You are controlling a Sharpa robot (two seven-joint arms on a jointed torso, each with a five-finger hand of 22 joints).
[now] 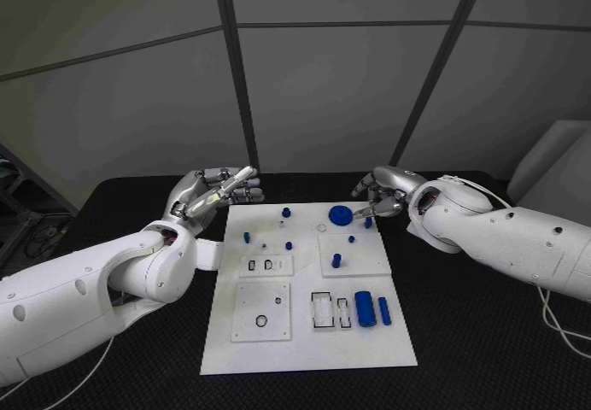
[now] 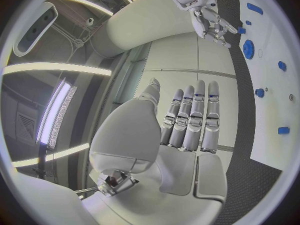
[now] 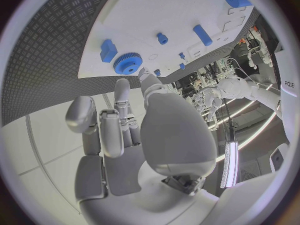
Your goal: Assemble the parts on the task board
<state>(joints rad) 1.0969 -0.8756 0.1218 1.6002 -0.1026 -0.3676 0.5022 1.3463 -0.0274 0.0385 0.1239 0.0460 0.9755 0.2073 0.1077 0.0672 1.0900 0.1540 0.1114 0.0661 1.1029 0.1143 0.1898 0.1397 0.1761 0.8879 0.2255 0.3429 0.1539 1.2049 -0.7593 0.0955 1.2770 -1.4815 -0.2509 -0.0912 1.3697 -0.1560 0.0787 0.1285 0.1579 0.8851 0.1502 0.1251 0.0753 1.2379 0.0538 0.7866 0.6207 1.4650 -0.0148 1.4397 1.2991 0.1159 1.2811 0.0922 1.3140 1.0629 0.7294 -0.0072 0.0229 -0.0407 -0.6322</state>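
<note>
Task board: the flat white rectangular task board (image 1: 308,342) is lying in the lower middle of the head view, on the black textured table (image 1: 493,342), running from the frame's centre toward its bottom edge.
Gear: a round blue toothed gear (image 1: 340,214) is sitting on the board's far end, just right of the frame's centre; the right wrist view is showing its teeth (image 3: 128,63).
Pegs: small blue pegs (image 1: 287,211) are standing scattered over the board's upper half.
Cylinders: a thick blue cylinder (image 1: 364,308) and a thinner blue rod (image 1: 384,311) are lying side by side in the lower right part of the board.
Insert plates: raised white square plates with cut-outs (image 1: 262,312) are occupying the board's middle and lower left.
Right hand: the silver right hand (image 1: 382,196) is hovering right of centre, just beside the gear, with its fingers curling inward and nothing visible in them; whether a fingertip is touching the gear cannot be told.
Left hand: the silver left hand (image 1: 212,195) is hanging left of centre, beside the board's far left corner, with its fingers (image 2: 195,117) stretching out straight and close together, holding nothing.
</note>
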